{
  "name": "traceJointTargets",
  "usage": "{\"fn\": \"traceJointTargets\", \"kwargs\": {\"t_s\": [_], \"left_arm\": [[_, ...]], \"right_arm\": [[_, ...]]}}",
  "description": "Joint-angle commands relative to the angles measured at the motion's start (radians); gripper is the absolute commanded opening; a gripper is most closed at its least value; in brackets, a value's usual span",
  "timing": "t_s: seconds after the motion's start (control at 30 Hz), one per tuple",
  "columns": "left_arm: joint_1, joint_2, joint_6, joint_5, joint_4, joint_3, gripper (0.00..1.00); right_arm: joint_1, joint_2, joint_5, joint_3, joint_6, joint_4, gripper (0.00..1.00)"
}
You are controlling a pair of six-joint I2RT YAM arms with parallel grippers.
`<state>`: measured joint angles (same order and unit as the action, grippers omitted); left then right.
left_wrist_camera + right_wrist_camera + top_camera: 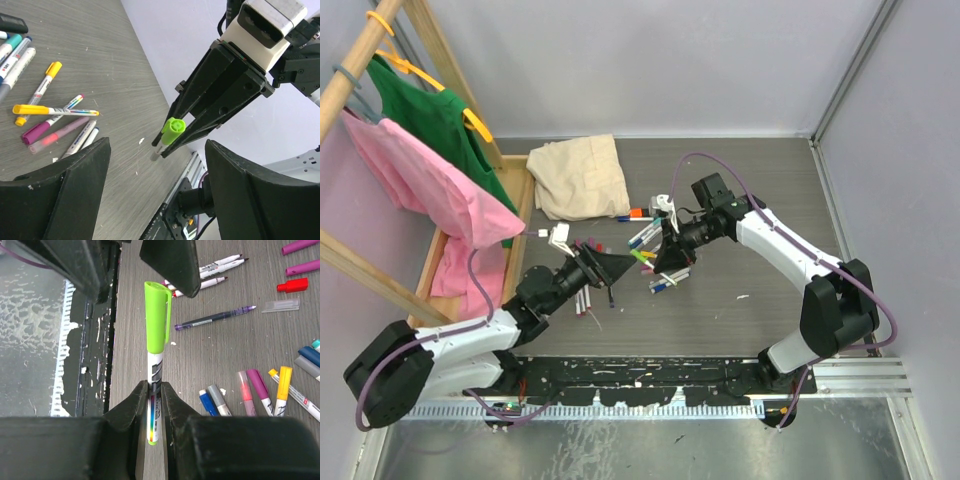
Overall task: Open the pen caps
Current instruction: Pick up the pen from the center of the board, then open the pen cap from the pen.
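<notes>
Right wrist view: right claw (155, 390) pinches one white pen barrel (155, 371) | one green pen cap (157, 315) on, long axis straight out toward left claw (158, 147), which is spread and flanks the cap | pen held above bare tabletop (225, 355) | loose pens (260, 395) scattered nearby
</notes>
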<state>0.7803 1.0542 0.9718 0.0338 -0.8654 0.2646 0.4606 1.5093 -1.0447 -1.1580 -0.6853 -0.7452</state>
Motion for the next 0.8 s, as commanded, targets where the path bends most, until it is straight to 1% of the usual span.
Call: {"fn": "traceJointTargets", "kwargs": {"t_s": [0.0,0.2,0.33,0.4,0.6,0.77], "left_arm": [[0.054,0.009,0.018,-0.119,-0.056,0.059,0.77],[0.120,0.026,0.031,-0.247,0.059,0.120,0.76],[0.141,0.057,0.031,-0.274,0.067,0.148,0.63],[0.148,0.076,0.036,-0.279,0.076,0.162,0.61],[0.158,0.134,0.052,-0.281,0.086,0.196,0.52],[0.159,0.159,0.047,-0.276,0.086,0.217,0.42]], "right_arm": [[-0.006,-0.040,-0.009,-0.006,0.044,0.053,0.01],[-0.007,-0.041,0.007,0.004,0.059,0.072,0.01],[-0.006,-0.042,0.023,0.009,0.070,0.087,0.01],[-0.006,-0.044,0.023,0.010,0.073,0.091,0.01],[-0.006,-0.046,0.021,0.014,0.077,0.095,0.01],[-0.006,-0.047,0.021,0.016,0.076,0.095,0.01]]}}
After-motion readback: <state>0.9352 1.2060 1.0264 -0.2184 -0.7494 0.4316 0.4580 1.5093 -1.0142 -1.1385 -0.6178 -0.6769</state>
